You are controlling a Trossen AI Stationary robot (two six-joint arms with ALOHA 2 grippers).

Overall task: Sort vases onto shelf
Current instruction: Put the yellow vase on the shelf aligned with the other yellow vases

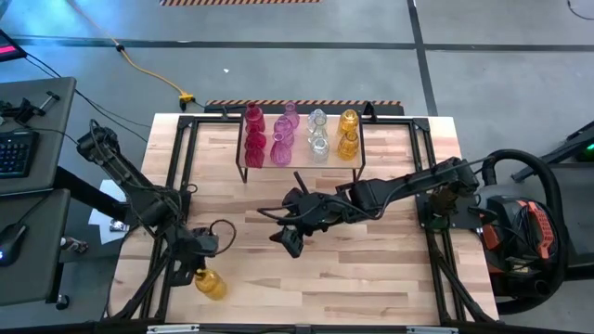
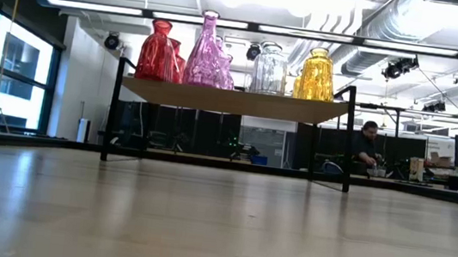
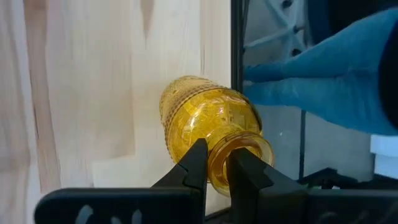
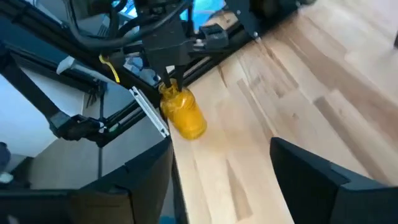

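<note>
tabletop (image 1: 371,269): left gripper (image 3: 214,163) pinches yellow vase's (image 3: 205,127) neck; shelf (image 1: 302,165) holds about eleven.

No text, label, brand, number or sign can be read in any view; the glass vases, the shelf, the desk and the arms show no legible markings.

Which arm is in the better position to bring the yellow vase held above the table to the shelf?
The left. Its gripper is already closed on the neck of the yellow vase held up near the table's front left corner. The right gripper is open at mid-table, holding nothing, though nearer to the shelf.
</note>
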